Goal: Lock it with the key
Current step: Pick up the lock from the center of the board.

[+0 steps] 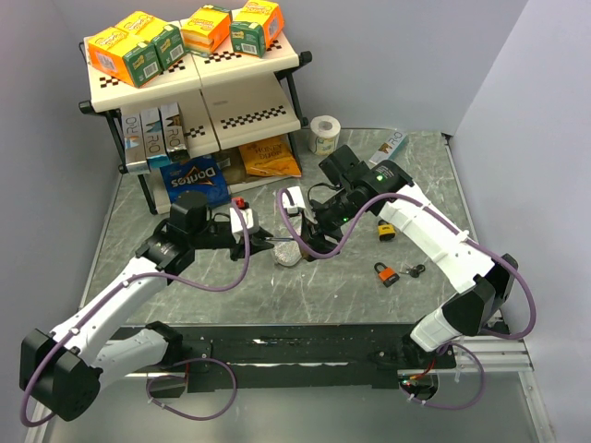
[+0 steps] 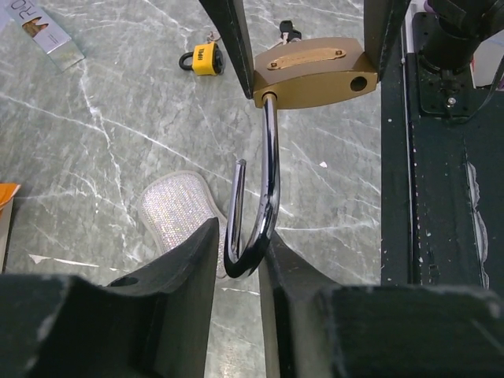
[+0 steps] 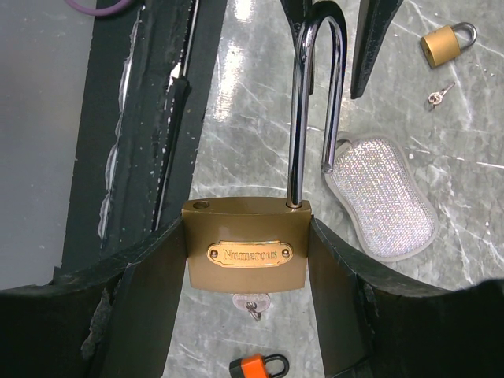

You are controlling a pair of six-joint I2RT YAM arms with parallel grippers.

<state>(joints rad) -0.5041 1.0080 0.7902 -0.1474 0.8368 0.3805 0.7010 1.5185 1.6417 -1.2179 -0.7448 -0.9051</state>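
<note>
A large brass padlock (image 3: 246,244) hangs above the table, its shackle (image 3: 295,118) swung open with the free end out of the body. My right gripper (image 3: 246,232) is shut on the body's two sides. A key (image 3: 252,302) sticks out of the bottom of the lock. In the left wrist view my left gripper (image 2: 240,236) is closing on the bend of the shackle (image 2: 268,181), with the padlock body (image 2: 315,71) beyond it. In the top view both grippers meet at the padlock (image 1: 294,242) mid-table.
A sparkly silver pad (image 1: 289,254) lies under the lock. An orange padlock (image 1: 386,272) and a yellow padlock (image 1: 385,231) lie to the right. A small brass padlock (image 3: 445,43) with keys (image 3: 437,96) lies nearby. A shelf rack (image 1: 194,83) stands at the back left.
</note>
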